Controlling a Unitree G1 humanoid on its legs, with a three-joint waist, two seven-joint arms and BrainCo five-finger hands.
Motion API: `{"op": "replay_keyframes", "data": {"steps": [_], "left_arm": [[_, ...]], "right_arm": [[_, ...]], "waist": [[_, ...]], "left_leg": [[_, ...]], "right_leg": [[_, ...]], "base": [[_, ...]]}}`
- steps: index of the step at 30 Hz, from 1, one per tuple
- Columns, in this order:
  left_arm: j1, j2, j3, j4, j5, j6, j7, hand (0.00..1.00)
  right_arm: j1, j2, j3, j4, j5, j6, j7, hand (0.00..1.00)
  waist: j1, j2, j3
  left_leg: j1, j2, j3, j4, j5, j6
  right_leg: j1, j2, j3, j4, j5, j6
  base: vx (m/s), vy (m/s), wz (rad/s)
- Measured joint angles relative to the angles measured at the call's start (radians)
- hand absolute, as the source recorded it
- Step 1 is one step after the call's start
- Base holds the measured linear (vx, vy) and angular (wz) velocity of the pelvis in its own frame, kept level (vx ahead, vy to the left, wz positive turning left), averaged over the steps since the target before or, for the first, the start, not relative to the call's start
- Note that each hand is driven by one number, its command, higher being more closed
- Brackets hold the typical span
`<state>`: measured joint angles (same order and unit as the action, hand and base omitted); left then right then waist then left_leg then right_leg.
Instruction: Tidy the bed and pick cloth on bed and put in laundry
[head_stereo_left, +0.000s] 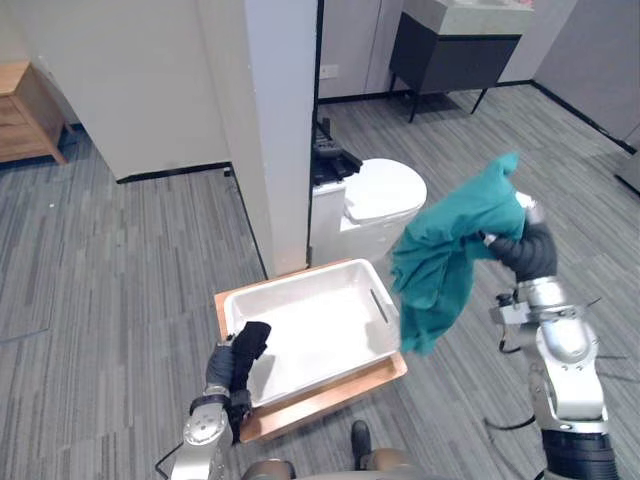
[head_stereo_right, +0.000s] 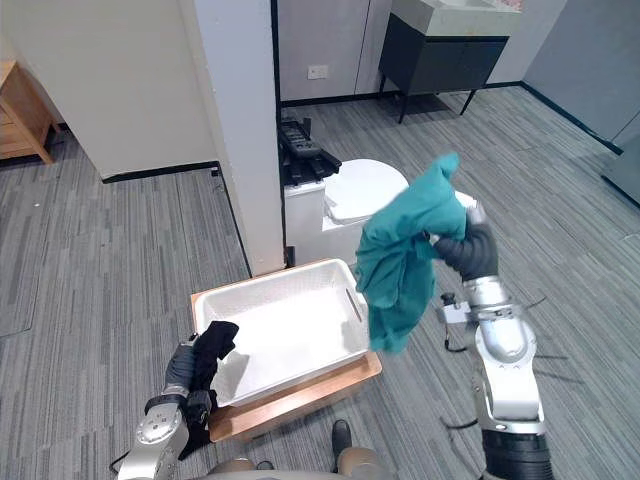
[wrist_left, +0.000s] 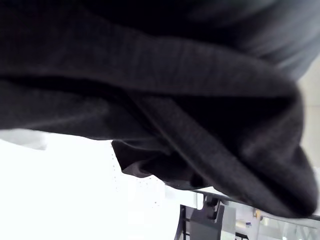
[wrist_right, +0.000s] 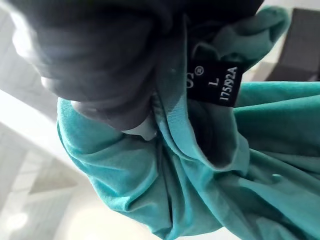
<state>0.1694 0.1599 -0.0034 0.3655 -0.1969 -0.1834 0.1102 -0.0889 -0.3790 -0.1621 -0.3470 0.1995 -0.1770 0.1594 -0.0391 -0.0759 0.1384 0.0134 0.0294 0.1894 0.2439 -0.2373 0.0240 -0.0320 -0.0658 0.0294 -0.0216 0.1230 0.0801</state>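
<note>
Right hand (head_stereo_left: 525, 218) grips teal cloth (head_stereo_left: 450, 250) aloft; left hand (head_stereo_left: 222, 368) clutches black cloth (head_stereo_left: 253, 338) over basket (head_stereo_left: 300, 277).

Place: a home, it seemed.
1 o'clock: a dark washstand (head_stereo_left: 452, 58) stood by the wall.
10 o'clock: a wooden drawer unit (head_stereo_left: 25, 115) stood.
Floor (head_stereo_left: 120, 270): grey striped carpet.

Inspected: the floor (head_stereo_left: 120, 260) before me was grey and striped. A small wooden table stood on it, carrying a white laundry basket (head_stereo_left: 320, 335). Behind the table, a white lidded unit (head_stereo_left: 380, 190) stood on the floor beside a white pillar (head_stereo_left: 280, 120). Farther off stood a dark cabinet (head_stereo_left: 450, 60) on legs and, well apart, a wooden cabinet (head_stereo_left: 25, 110).
</note>
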Motion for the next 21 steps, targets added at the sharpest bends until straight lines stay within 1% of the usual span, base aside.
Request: {"op": "replay_keyframes", "data": {"steps": [1,2,3,4,5,7,9,10,12,14,15,16,17,18,19,20,21], "left_arm": [[-0.001,0.001,0.012,0.000,-0.008,-0.002,0.000,1.00],[-0.001,0.002,0.013,0.000,-0.009,-0.002,0.000,1.00],[0.000,0.002,0.013,0.002,-0.009,-0.002,0.000,1.00],[0.000,0.002,0.013,0.004,-0.009,-0.002,-0.001,1.00],[0.000,0.001,0.010,0.013,-0.010,-0.005,-0.001,1.00],[0.000,0.000,0.006,0.033,-0.012,-0.018,-0.001,1.00],[0.001,0.000,0.006,0.037,-0.028,-0.019,0.003,1.00],[0.001,0.000,0.006,0.037,-0.028,-0.020,0.004,1.00],[-0.001,-0.001,0.006,0.037,-0.029,-0.023,0.007,1.00],[-0.001,-0.003,0.006,0.036,-0.029,-0.023,0.009,1.00],[-0.001,-0.004,0.006,0.036,-0.029,-0.023,0.013,1.00],[-0.001,-0.009,0.007,0.036,-0.029,-0.023,0.025,1.00],[-0.001,-0.010,0.007,0.036,-0.029,-0.022,0.026,1.00],[0.000,-0.018,0.006,0.036,-0.029,-0.022,0.026,1.00],[0.000,-0.024,0.004,0.030,-0.029,-0.021,0.026,1.00],[0.001,-0.027,0.004,0.025,-0.029,-0.021,0.026,1.00],[0.003,-0.032,0.003,0.013,-0.029,-0.020,0.026,1.00]], "right_arm": [[-0.036,-0.014,0.000,-0.011,0.018,0.006,0.022,1.00],[-0.053,-0.023,0.002,-0.015,0.028,0.012,0.028,1.00],[-0.086,-0.038,0.003,-0.016,0.036,0.029,0.042,1.00],[-0.100,-0.046,0.006,-0.015,0.045,0.038,0.044,1.00],[-0.132,-0.057,0.015,-0.015,0.066,0.058,0.044,1.00],[-0.170,-0.062,0.026,-0.015,0.071,0.081,0.055,1.00],[-0.191,-0.063,0.055,-0.013,0.106,0.117,0.064,1.00],[-0.191,-0.063,0.065,-0.013,0.108,0.124,0.065,1.00],[-0.193,-0.064,0.100,-0.012,0.112,0.155,0.081,1.00],[-0.193,-0.064,0.126,-0.012,0.112,0.171,0.099,1.00],[-0.193,-0.063,0.140,-0.012,0.113,0.182,0.107,1.00],[-0.193,-0.063,0.171,-0.010,0.113,0.197,0.110,1.00],[-0.193,-0.063,0.174,-0.010,0.113,0.198,0.111,1.00],[-0.194,-0.061,0.203,-0.007,0.114,0.208,0.123,1.00],[-0.199,-0.057,0.243,0.011,0.118,0.224,0.128,1.00],[-0.200,-0.054,0.258,0.021,0.120,0.230,0.128,1.00],[-0.201,-0.045,0.284,0.043,0.122,0.243,0.127,1.00]], "waist": [[0.001,0.000,-0.010],[0.001,0.001,-0.017],[0.001,0.003,-0.032],[0.004,0.003,-0.040],[0.008,0.005,-0.057],[0.010,0.008,-0.072],[0.012,0.012,-0.087],[0.013,0.012,-0.090],[0.014,0.012,-0.091],[0.014,0.012,-0.091],[0.016,0.014,-0.093],[0.024,0.017,-0.095],[0.025,0.017,-0.096],[0.029,0.022,-0.107],[0.028,0.025,-0.112],[0.028,0.025,-0.112],[0.032,0.027,-0.116]], "left_leg": [[-0.001,-0.002,0.001,-0.003,0.000,0.000],[-0.001,-0.002,0.001,-0.004,0.000,0.000],[0.000,-0.004,0.001,-0.009,0.001,0.001],[0.001,-0.004,0.000,-0.010,0.001,0.001],[0.001,-0.008,-0.001,-0.016,0.002,0.001],[0.001,-0.011,-0.003,-0.019,0.002,0.001],[0.001,-0.015,-0.006,-0.027,0.004,0.000],[0.001,-0.016,-0.007,-0.030,0.008,0.003],[0.001,-0.023,-0.017,-0.040,0.014,-0.002],[0.003,-0.030,-0.027,-0.059,0.026,-0.008],[0.004,-0.031,-0.030,-0.065,0.030,-0.007],[0.007,-0.031,-0.035,-0.067,0.033,-0.008],[0.007,-0.031,-0.036,-0.068,0.033,-0.008],[0.007,-0.031,-0.042,-0.069,0.036,-0.009],[0.010,-0.033,-0.049,-0.072,0.043,-0.018],[0.014,-0.033,-0.049,-0.074,0.044,-0.020],[0.018,-0.033,-0.049,-0.083,0.049,-0.015]], "right_leg": [[0.000,-0.001,0.000,-0.004,0.005,-0.001],[0.000,-0.002,-0.001,-0.004,0.008,-0.004],[0.000,-0.002,-0.003,-0.005,0.012,-0.007],[0.000,-0.003,-0.004,-0.005,0.012,-0.007],[-0.001,-0.006,-0.008,-0.007,0.012,-0.007],[-0.001,-0.009,-0.018,-0.008,0.012,-0.007],[-0.001,-0.012,-0.030,-0.009,0.012,-0.008],[0.000,-0.014,-0.032,-0.010,0.012,-0.008],[0.001,-0.019,-0.043,-0.013,0.012,-0.008],[0.005,-0.026,-0.056,-0.019,0.013,-0.008],[0.006,-0.028,-0.057,-0.019,0.013,-0.009],[0.009,-0.028,-0.061,-0.019,0.014,-0.010],[0.009,-0.028,-0.062,-0.019,0.014,-0.010],[0.012,-0.028,-0.070,-0.019,0.014,-0.011],[0.024,-0.033,-0.087,-0.020,0.014,-0.011],[0.028,-0.035,-0.092,-0.020,0.014,-0.011],[0.031,-0.035,-0.096,-0.020,0.014,-0.011]], "base": [[0.00,0.000,0.00],[-0.01,0.033,0.02],[-0.01,0.029,0.03],[-0.01,0.026,0.05],[-0.01,0.020,0.05],[-0.02,0.014,0.04],[-0.03,0.004,0.05],[-0.03,-0.003,0.10],[-0.04,-0.012,0.13],[-0.03,-0.019,0.20],[-0.04,-0.018,0.21],[-0.03,-0.008,0.10],[-0.03,-0.019,0.12],[-0.02,-0.019,0.25],[-0.02,-0.021,0.32],[-0.04,-0.012,0.29],[-0.05,-0.015,0.16]]}}
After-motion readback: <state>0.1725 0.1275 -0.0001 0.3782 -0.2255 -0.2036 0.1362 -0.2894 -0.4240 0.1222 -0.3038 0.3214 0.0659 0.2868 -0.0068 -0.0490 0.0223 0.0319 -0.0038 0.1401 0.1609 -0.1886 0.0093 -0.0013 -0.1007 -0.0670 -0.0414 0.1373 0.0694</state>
